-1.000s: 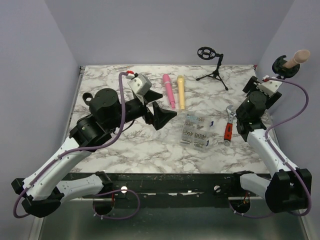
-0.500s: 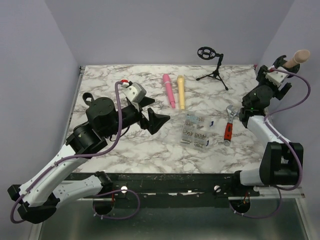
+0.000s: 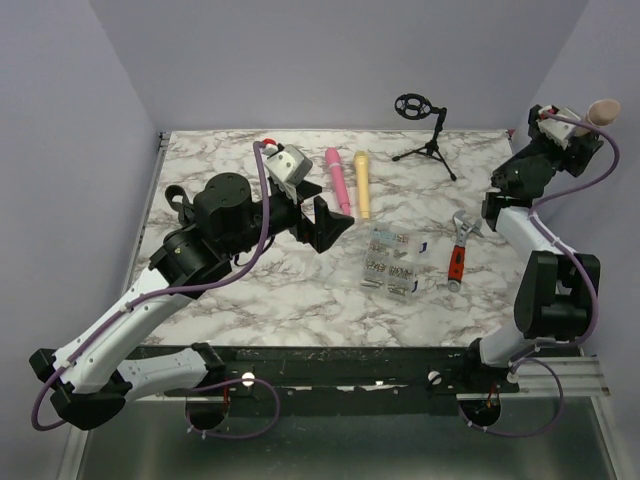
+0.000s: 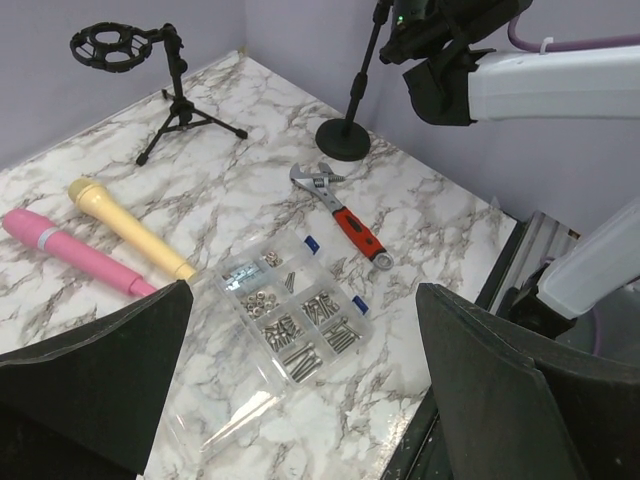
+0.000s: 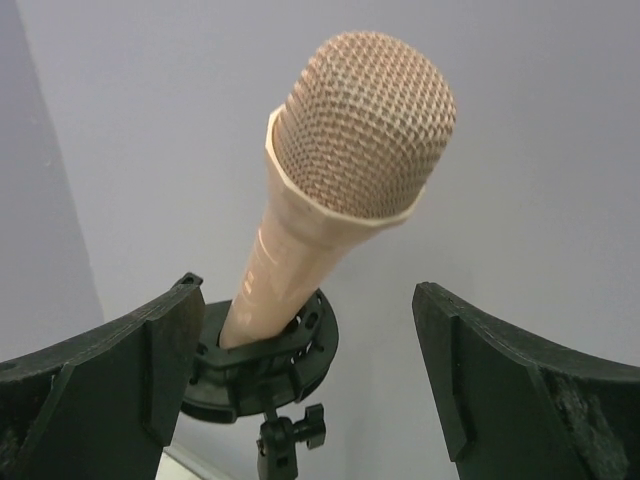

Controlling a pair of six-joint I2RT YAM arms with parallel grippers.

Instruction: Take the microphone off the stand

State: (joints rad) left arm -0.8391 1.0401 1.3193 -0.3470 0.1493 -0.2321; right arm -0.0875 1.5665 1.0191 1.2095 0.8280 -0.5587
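Observation:
A beige microphone (image 5: 340, 180) sits tilted in the black ring holder (image 5: 262, 365) of a tall stand at the table's far right. Its head shows in the top view (image 3: 603, 110). The stand's pole and round base (image 4: 343, 138) show in the left wrist view. My right gripper (image 5: 308, 290) is open, raised to the holder, with one finger on each side of the microphone's body and not touching it. In the top view it (image 3: 570, 135) hides the holder. My left gripper (image 3: 325, 220) is open and empty, above the table's left middle.
A pink microphone (image 3: 337, 180) and a yellow microphone (image 3: 361, 184) lie side by side at the back middle. A small tripod stand (image 3: 425, 125) with an empty holder stands to the right of them. A clear parts box (image 3: 393, 260) and a red-handled wrench (image 3: 458, 250) lie right of centre.
My right arm has risen and swung back to the right, bringing its open gripper up around the microphone. My left arm dipped toward me, then moved back up.

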